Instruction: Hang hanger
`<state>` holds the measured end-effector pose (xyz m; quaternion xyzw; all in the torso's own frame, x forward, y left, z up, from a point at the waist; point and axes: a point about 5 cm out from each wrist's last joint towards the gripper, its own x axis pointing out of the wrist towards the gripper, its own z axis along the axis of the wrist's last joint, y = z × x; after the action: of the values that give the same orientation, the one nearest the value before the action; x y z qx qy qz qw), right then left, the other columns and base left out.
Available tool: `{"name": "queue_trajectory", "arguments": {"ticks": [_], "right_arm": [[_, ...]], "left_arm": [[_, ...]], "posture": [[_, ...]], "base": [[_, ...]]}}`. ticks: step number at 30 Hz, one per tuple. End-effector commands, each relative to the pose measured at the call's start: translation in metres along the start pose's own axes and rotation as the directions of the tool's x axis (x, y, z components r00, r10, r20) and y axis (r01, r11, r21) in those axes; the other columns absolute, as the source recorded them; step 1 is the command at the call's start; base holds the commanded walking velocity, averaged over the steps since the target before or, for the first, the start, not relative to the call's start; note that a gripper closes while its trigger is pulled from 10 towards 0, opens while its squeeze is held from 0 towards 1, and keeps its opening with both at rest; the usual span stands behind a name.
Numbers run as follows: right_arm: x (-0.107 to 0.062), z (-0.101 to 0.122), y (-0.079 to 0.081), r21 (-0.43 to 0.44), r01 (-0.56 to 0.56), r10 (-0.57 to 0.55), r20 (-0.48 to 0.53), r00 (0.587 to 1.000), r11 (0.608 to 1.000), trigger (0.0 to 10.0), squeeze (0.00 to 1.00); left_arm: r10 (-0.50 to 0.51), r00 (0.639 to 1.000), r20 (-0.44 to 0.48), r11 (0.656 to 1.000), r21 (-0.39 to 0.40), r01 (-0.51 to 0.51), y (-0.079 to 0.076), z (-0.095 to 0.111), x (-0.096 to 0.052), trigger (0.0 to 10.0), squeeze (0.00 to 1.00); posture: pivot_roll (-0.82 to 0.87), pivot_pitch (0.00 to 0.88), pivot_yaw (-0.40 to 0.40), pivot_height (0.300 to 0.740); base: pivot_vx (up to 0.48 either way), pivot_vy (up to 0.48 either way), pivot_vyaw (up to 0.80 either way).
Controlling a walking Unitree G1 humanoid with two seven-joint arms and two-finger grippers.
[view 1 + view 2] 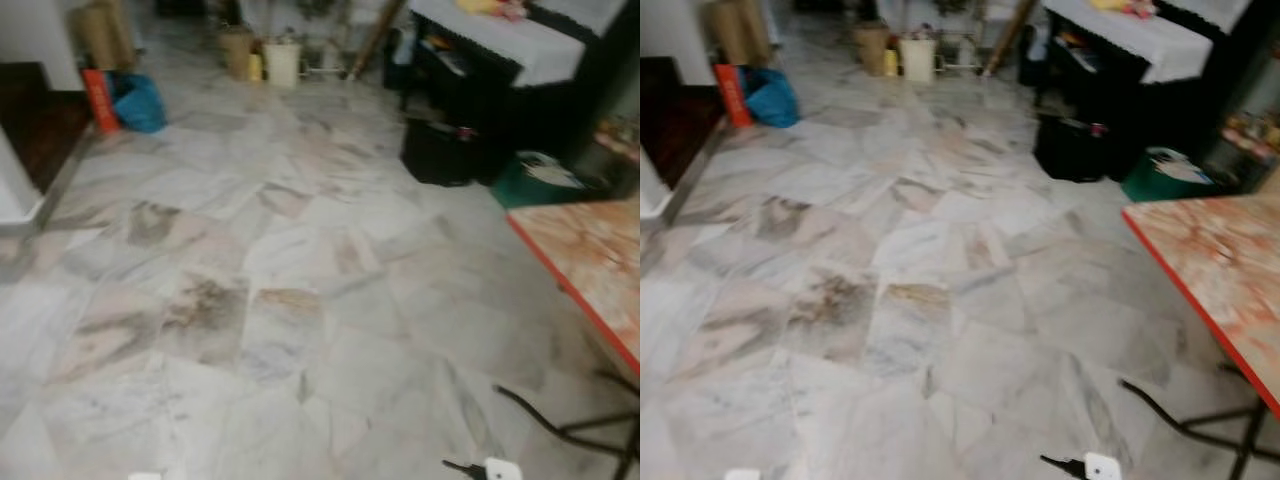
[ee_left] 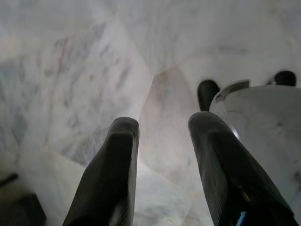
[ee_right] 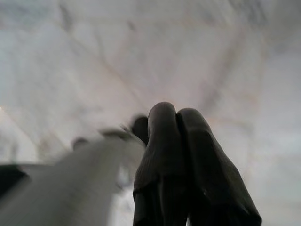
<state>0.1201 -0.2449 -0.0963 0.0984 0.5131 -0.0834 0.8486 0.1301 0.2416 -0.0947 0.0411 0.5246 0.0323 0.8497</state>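
A wide marble floor (image 1: 300, 330) fills the head cameras, slightly blurred. At about 3 o'clock the corner of a counter (image 1: 590, 250) with an orange marbled top and red edge comes into the scene, thin black legs (image 1: 570, 425) under it. Up at 1 o'clock sits a black bag (image 1: 440, 150) beside a dark cabinet (image 1: 520, 90) draped in white cloth. At 11 o'clock, a blue bag (image 1: 138, 102) leans by a red box (image 1: 98, 100), with a pale bucket (image 1: 282, 62) and a basket (image 1: 236, 50) near 12 o'clock.

No hanger can be made out anywhere.

The left gripper (image 2: 162, 127) hangs over the floor, its fingers (image 2: 110, 174) parted with bare tile between them, holding nothing. The right gripper (image 3: 176, 115) also points at the floor, fingers (image 3: 160, 155) pressed together, empty.
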Motion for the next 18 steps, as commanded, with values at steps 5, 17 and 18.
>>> {"name": "queue_trajectory", "arguments": {"ticks": [5, 17, 18], "right_arm": [[0.004, -0.002, 0.018, 0.008, -0.035, 0.035, -0.002, 0.999, 0.999, 10.0, 0.0], [0.008, 0.003, 0.031, 0.005, -0.045, 0.045, -0.001, 0.999, 0.999, 10.0, 0.0], [0.008, 0.003, 0.03, 0.005, -0.044, 0.044, -0.001, 0.999, 0.999, 10.0, 0.0]], "left_arm": [[0.01, 1.0, -0.001, 0.997, 0.07, -0.009, 0.008, 0.001, -0.001, 10.0, 0.0], [0.0, 1.0, -0.003, 0.988, 0.153, 0.0, 0.003, 0.007, 0.001, 10.0, 0.0], [-0.002, 1.0, 0.001, 0.988, 0.157, 0.002, 0.0, 0.01, 0.001, 10.0, 0.0]], "posture": [[-0.06, 0.0, 0.011, 0.74], [-0.06, 0.0, 0.023, 0.74], [-0.06, 0.0, 0.024, 0.74]], "base": [[0.0, 0.0, -0.75], [0.0, -0.024, -0.75], [0.0, -0.409, -0.75]]}}
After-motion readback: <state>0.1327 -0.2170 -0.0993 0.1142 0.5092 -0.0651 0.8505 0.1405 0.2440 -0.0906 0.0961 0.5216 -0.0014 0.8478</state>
